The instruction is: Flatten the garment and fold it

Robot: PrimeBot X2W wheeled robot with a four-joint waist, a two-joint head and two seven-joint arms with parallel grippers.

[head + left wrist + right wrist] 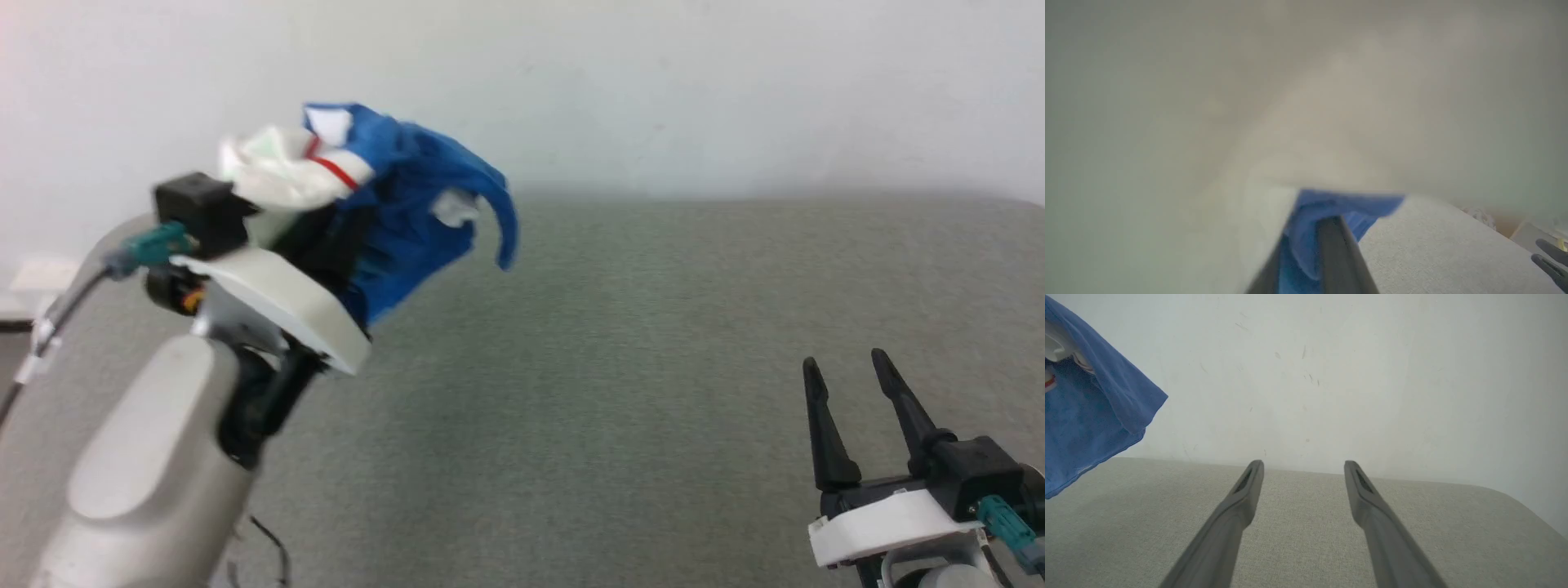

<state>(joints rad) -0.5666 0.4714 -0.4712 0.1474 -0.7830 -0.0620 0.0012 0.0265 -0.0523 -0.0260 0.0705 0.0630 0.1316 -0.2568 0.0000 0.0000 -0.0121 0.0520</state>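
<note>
garment (pixel 408 204): bunched, held up over table (pixel 653 408), left side | left gripper (pixel 1309 239): seemingly clamped on blue cloth, view blurred | right gripper (pixel 842 357): fingers apart, empty, low right | progress: early, flattening and folding both remain

Item 1. Royal-blue jersey garment with white sleeves (pixel 408 212): held bunched and raised over the left side of the grey woven fabric-covered surface (pixel 653 367), toward its far edge. It is gripped between the two long dark fingers of the left gripper (pixel 1314 245), with cloth draped over them.
Item 2. Right gripper (pixel 843 359): placed at the near right over the surface, well apart from the garment, fingers spread and pointed toward the pale flat wall (pixel 653 82).
Item 3. Wall: set behind the surface, along its far edge.
</note>
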